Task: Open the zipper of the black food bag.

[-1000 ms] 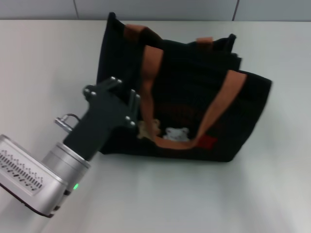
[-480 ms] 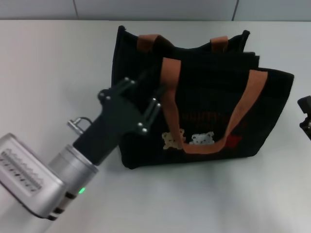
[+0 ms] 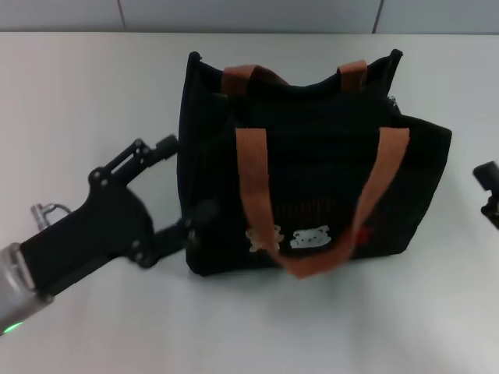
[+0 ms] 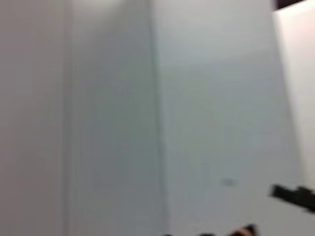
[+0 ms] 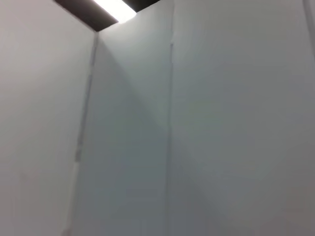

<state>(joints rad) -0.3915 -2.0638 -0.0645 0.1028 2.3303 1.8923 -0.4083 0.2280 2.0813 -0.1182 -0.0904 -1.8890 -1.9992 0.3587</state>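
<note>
Bag: black food bag [image 3: 312, 187] stands upright on the white table [image 3: 78, 93] at the centre of the head frame, front face toward me.
Handles: two orange-brown straps; the near strap [image 3: 253, 179] loops down over the front face to the bag's lower edge, the far strap [image 3: 249, 75] rises at the back rim.
Patches: two small white animal patches [image 3: 292, 238] sit low on the front, with a red mark [image 3: 360, 234] just to their right, partly behind the near strap.
Zipper: zipper [image 3: 394, 101] runs along the top rim; I make out only a small pale glint near the upper right corner of the bag, and I cannot tell whether the zip line is closed or parted.
Left gripper: left gripper [image 3: 175, 187] enters from the lower left of the frame; I read its fingers as spread wide, the upper finger [image 3: 144, 152] just beside the bag's left wall, the lower finger [image 3: 175, 234] in front of the bag's left side, above the corner. Nothing is held between them.
Right gripper: right gripper [image 3: 490, 191] shows only as a dark sliver at the right edge of the frame, well apart from the bag; I cannot tell how its fingers stand.
Wrist views: both show mostly pale wall panels; the left wrist view carries a dark fragment at its lower right that I cannot identify.
</note>
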